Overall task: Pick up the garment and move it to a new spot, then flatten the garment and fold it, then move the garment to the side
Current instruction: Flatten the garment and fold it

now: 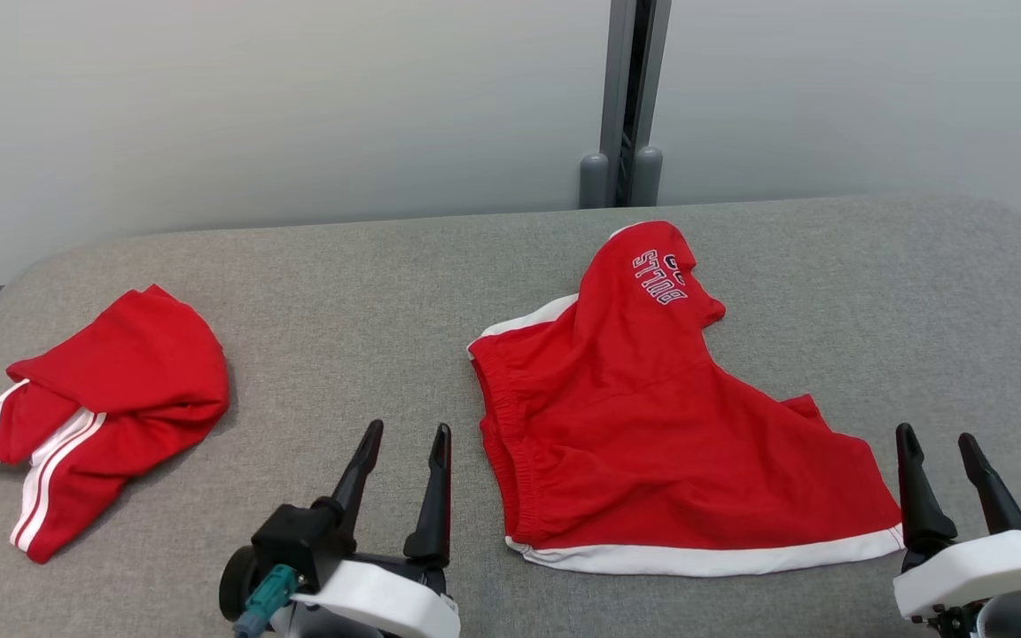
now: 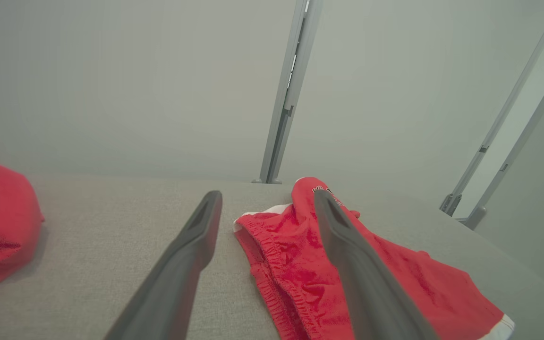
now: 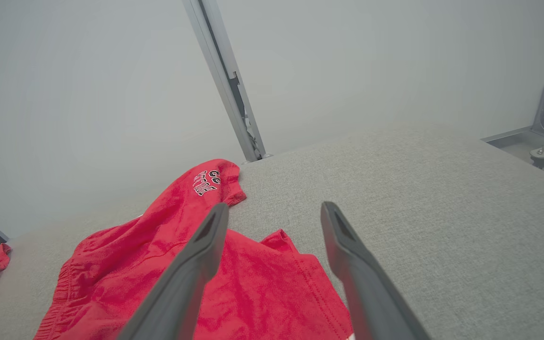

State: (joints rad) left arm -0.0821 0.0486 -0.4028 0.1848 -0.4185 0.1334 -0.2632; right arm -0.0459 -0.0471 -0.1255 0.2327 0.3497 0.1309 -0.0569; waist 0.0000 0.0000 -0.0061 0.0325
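Grey cloth table (image 1: 369,292) under a pale wall (image 1: 298,106), with both arms low at the near edge. My right gripper (image 1: 937,436) has its fingers spread and holds nothing. It sits just beside the right corner of the shorts (image 1: 643,425), at the end of their white hem (image 1: 705,560). My left gripper (image 1: 409,429) is spread and empty too, just left of the waistband (image 1: 494,425). So the shorts lie mid-table between the two, long axis running left to right along that hem, one leg (image 1: 657,275) flopped up toward the far side. They are not flat yet. I judge the right arm nearer a corner, the left nearer the waistband. A second red garment (image 1: 120,390) is bunched well off to the left.
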